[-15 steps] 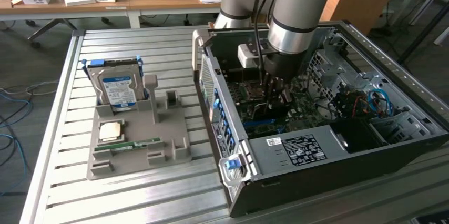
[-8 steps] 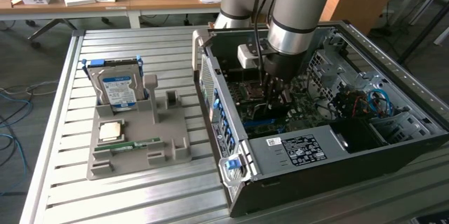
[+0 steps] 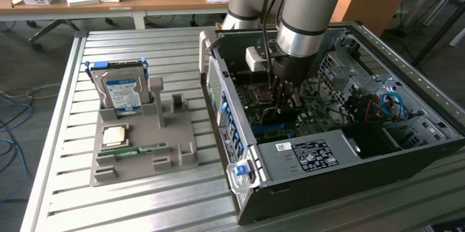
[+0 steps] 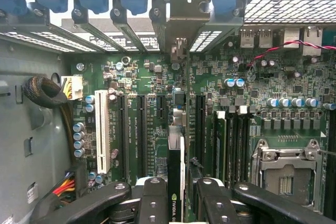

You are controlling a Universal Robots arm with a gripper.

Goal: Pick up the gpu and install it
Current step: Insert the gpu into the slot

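My gripper (image 3: 282, 100) is down inside the open computer case (image 3: 407, 150), over the green motherboard (image 3: 312, 120). In the wrist view the gripper (image 4: 181, 195) is shut on the gpu (image 4: 176, 156), a thin dark card seen edge-on between the two black fingers (image 4: 155, 198). The card stands upright and runs along the black expansion slots (image 4: 142, 135). Its silvery end bracket (image 4: 180, 27) lies at the slot openings in the case's rear wall. Whether the card's lower edge sits in a slot is hidden.
On the exterior view's left a grey holder tray (image 3: 171, 156) carries an upright blue-labelled hard drive (image 3: 122, 95), a green memory stick (image 3: 134, 150) and a small square chip (image 3: 114, 135). Case walls surround the gripper. A white slot (image 4: 102, 132) and a cable bundle (image 4: 44, 90) lie beside the card.
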